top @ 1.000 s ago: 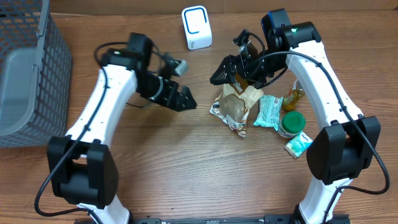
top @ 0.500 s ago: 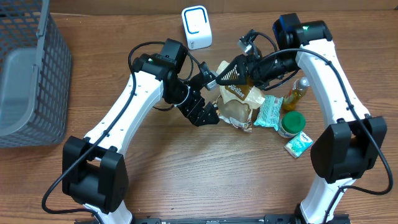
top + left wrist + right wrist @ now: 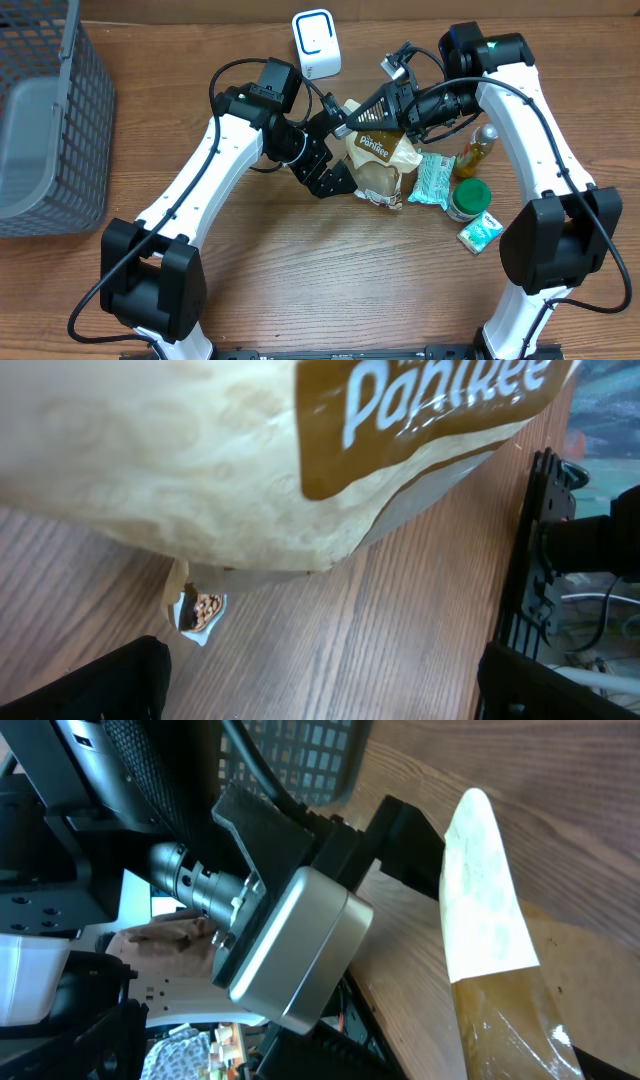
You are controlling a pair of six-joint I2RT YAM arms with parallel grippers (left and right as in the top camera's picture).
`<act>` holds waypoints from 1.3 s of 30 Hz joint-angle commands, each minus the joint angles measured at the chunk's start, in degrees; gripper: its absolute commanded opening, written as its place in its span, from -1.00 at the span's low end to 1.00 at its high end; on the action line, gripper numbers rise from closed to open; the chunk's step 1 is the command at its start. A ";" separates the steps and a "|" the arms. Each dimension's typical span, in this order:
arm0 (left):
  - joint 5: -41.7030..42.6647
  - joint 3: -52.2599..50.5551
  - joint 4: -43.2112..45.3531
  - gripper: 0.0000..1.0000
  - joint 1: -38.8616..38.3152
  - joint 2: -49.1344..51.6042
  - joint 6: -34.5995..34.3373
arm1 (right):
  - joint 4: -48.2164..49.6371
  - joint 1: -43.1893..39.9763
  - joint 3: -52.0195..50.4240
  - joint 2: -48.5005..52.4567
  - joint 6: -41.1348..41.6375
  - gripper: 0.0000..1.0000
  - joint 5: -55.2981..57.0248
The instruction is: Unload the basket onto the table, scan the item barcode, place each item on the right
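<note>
Left arm (image 3: 205, 165) swinging in from the left over the last second. The left end effector (image 3: 338, 180) is now sitting just beside the Pantree bag (image 3: 385, 168), mid-desk (image 3: 300, 280), with its fingers spreading wide and gripping nothing. The right end effector (image 3: 362, 112) is hovering at the bag's far edge, also wide, not visibly clamping. Scanner (image 3: 315, 44) sitting farther back, apart from the bag. Looks like the pickup is only starting and the barcode isn't being presented yet.

Left arm (image 3: 185, 195), right arm (image 3: 535, 130) clad in white shells, black joints; black cables (image 3: 216, 82) looped alongside; green light (image 3: 492, 44) lit on right.
</note>
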 commanded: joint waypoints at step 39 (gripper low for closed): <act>-5.16 -0.37 11.96 0.99 2.75 0.94 -24.22 | 0.81 0.09 0.04 -1.73 -0.04 1.00 -18.88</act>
